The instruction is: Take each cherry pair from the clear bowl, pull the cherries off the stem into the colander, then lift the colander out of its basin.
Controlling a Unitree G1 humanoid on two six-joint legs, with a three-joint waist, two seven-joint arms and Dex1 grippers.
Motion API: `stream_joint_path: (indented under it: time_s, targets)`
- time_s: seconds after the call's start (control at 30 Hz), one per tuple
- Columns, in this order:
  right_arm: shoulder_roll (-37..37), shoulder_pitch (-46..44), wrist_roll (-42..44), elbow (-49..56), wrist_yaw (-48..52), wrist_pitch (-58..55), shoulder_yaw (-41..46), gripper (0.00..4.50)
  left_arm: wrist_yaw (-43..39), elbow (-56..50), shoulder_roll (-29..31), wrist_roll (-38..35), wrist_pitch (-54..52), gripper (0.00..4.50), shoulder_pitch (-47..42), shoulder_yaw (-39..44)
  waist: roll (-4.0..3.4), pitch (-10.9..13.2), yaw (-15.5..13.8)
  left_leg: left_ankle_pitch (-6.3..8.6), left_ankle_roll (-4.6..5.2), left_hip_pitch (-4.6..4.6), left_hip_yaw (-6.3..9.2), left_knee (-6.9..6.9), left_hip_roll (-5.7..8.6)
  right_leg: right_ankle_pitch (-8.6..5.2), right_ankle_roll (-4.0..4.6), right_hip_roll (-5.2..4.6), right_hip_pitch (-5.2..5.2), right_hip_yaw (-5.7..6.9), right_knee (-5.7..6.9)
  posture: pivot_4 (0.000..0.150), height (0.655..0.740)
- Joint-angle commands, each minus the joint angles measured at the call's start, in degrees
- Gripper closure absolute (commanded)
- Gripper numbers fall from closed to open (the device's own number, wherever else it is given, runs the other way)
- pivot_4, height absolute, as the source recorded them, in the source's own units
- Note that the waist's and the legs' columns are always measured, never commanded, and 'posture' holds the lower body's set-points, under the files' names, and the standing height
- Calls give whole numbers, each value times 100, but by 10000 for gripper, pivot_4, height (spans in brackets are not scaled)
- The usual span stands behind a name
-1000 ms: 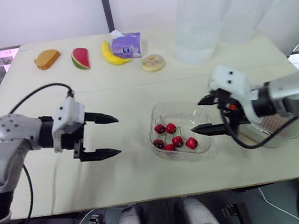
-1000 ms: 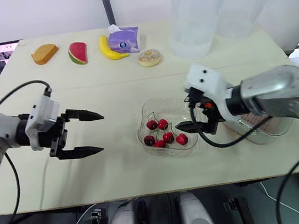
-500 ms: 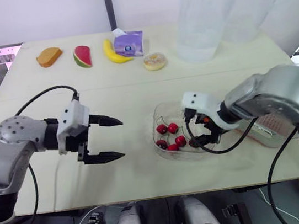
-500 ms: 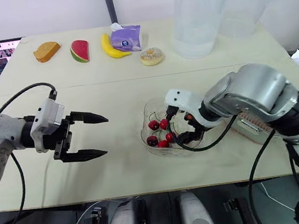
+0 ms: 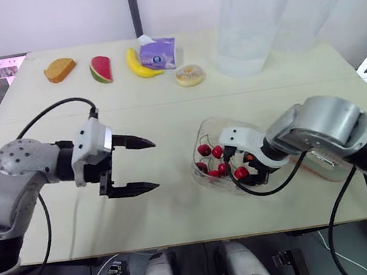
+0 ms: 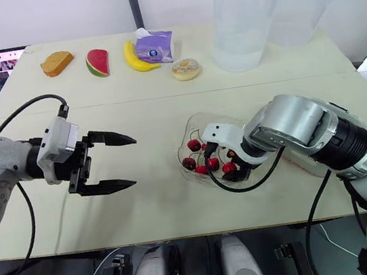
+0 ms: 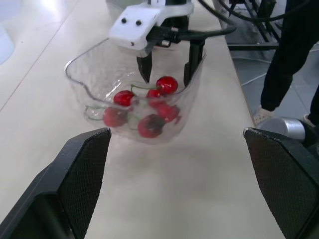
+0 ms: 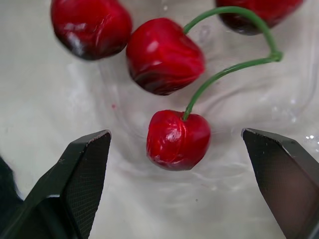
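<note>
Where right fingers [image 7: 144, 67] dip, clear bowl [image 7: 85, 74] holds cherries [image 7: 166, 84]

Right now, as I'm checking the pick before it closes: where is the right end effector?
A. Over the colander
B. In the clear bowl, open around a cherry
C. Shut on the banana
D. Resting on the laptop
B: the right end effector reaches into the clear bowl, with its two fingers open on either side of a cherry.
</note>
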State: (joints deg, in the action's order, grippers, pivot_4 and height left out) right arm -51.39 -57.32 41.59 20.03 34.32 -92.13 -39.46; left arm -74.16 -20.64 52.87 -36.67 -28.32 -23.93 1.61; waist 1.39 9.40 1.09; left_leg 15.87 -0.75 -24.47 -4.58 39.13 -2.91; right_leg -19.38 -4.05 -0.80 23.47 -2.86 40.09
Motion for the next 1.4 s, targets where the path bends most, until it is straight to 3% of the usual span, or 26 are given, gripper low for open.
stream_joint_path:
  time_s: [0.03, 0.17, 0.23, 0.63, 0.83, 0.93, 1.2, 1.4]
  targets:
    - [71, -100, -177, 23, 95, 0, 13, 12787, 113, -187, -4, -156, -58, 0, -88, 223, 0, 0, 2, 0, 0, 0, 0, 0, 0, 0, 0, 0, 0, 0, 0, 1500, 7400]
    - [149, -66, -295, 10, 152, 20, 12, 32143, 211, -228, 8, -257, -168, 0, -134, 232, 6, -4, 16, 0, 0, 3, 3, 1, -1, 0, 0, 1, -4, 1, 0, 1500, 7400]
    - [165, -86, -340, -2, 187, 55, 14, 36231, 253, -240, 16, -321, -241, 0, -173, 232, 6, -4, 19, 0, 0, 6, 3, 2, -1, 1, -1, 1, -7, 2, 0, 1500, 7400]
    - [-50, -904, -387, 144, 601, -19, 653, 37054, 331, -137, -21, -380, -396, 0, -373, 147, -1, 1, 7, 0, -1, 2, 2, 1, -1, 1, 0, 1, 2, 2, 4, 1500, 7400]
    - [-624, -1030, -43, 909, 876, -37, 1178, 37054, 386, 9, -170, -421, -544, 0, -615, 85, -1, 2, -10, 1, 2, 1, 3, 1, 3, 0, 0, -3, -3, 4, 1, 1500, 7400]
    - [-1102, -811, -228, 1798, 782, 258, 1307, 37054, 491, 167, -307, -410, -674, 0, -831, 52, -3, 2, -19, 1, 1, 1, 5, 1, 1, 0, 0, 0, -2, 4, 1, 1500, 7400]
    - [-1991, 845, -1839, 3532, -293, 2070, 1271, 37054, 1236, 749, -1039, -548, -1559, 0, -1709, -176, -1, 2, -7, 0, 0, 1, 4, 5, 3, 0, -3, 0, -5, 2, 1, 1500, 7400]
    - [-2158, 1728, -3699, 3524, -630, 3724, 638, 37054, 1248, 1255, -1720, -243, -1724, 0, -2275, -809, -2, 2, 9, -10, -17, 2, 4, 7, 2, 0, -3, 8, -3, -2, 3, 1500, 7400]
